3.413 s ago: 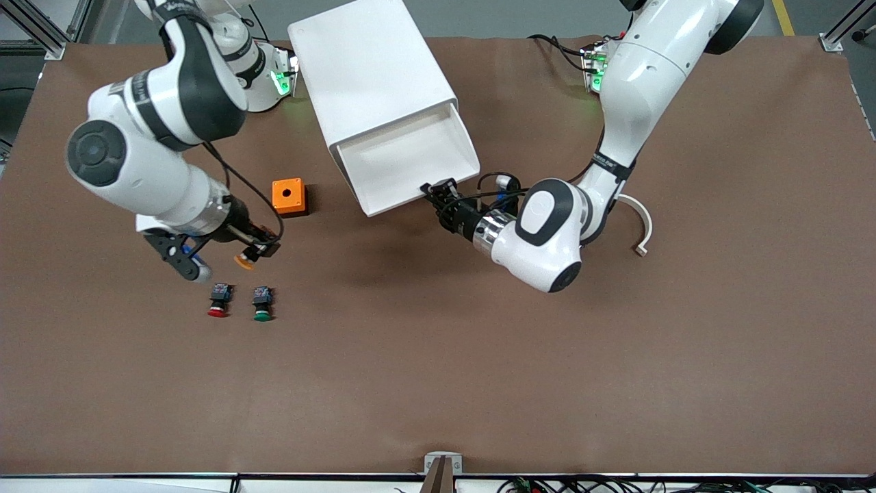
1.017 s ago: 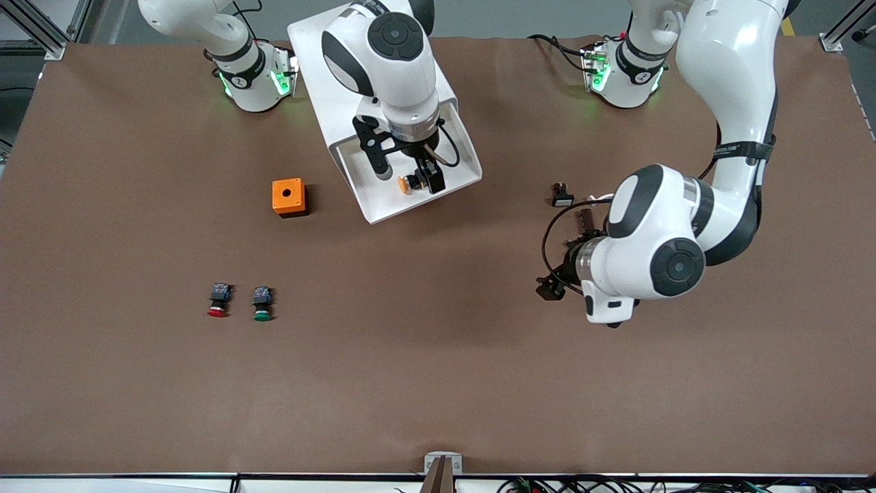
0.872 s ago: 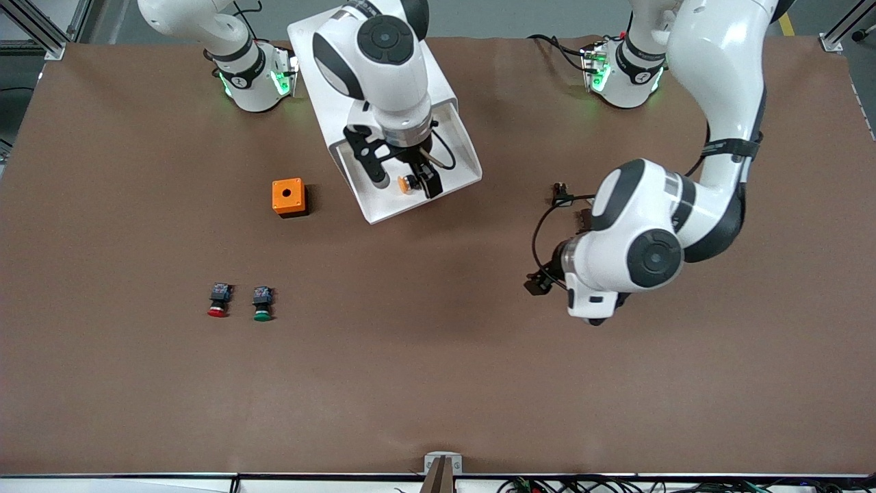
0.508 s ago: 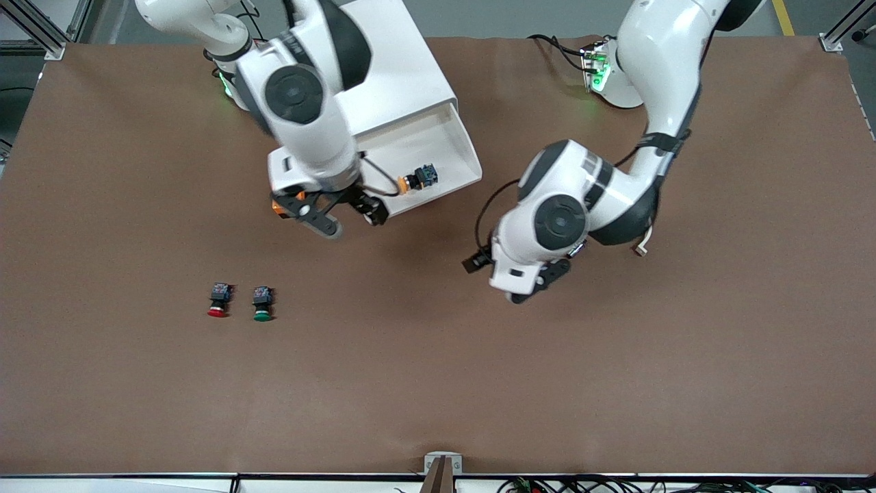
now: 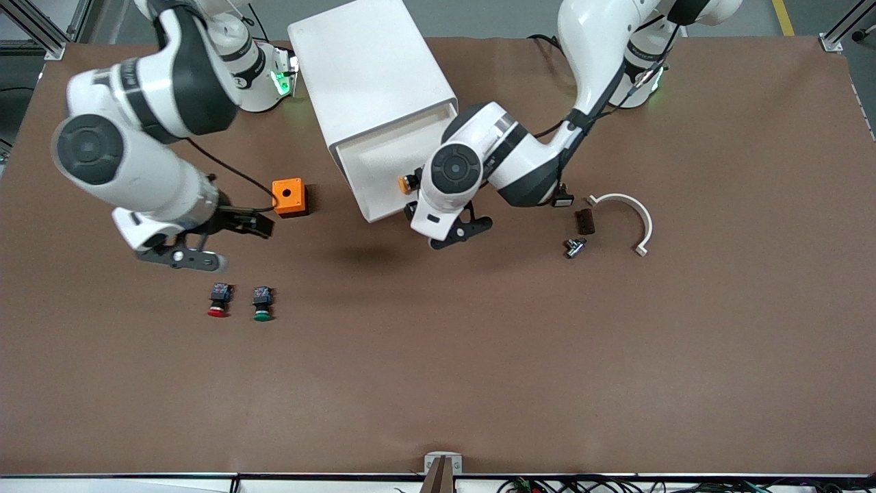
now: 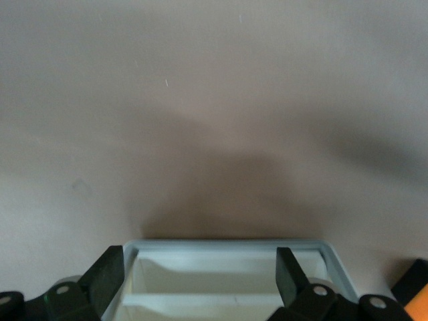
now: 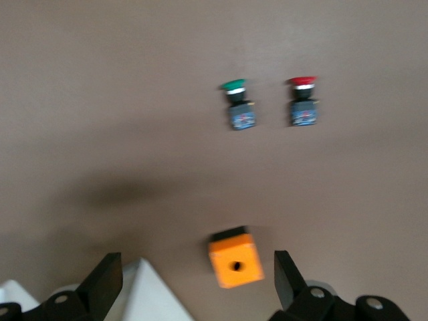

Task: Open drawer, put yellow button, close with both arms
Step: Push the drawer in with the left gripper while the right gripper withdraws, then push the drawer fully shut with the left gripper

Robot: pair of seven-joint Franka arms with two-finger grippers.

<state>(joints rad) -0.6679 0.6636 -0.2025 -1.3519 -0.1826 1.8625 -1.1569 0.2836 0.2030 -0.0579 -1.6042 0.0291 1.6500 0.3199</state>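
Observation:
The white cabinet [image 5: 369, 68] has its top drawer [image 5: 373, 161] pulled out. The yellow button [image 5: 408, 183] lies in the drawer near its front rim, partly hidden by the left arm. My left gripper [image 5: 413, 209] is open and empty at the drawer's front. In the left wrist view the drawer's front rim [image 6: 227, 245] lies between the spread fingers of the left gripper [image 6: 200, 281]. My right gripper [image 5: 253, 226] is open and empty over the table beside the orange box. In the right wrist view the right gripper [image 7: 194, 287] has nothing between its jaws.
An orange box [image 5: 288, 196] stands beside the drawer toward the right arm's end and shows in the right wrist view [image 7: 235, 265]. A red button [image 5: 219, 300] and a green button [image 5: 262, 303] lie nearer the front camera. A white curved piece [image 5: 633, 212] and small dark parts [image 5: 584, 220] lie toward the left arm's end.
My right gripper carried the yellow button into the drawer, let it go and swung away toward its end of the table. My left arm came from the table to the drawer's front.

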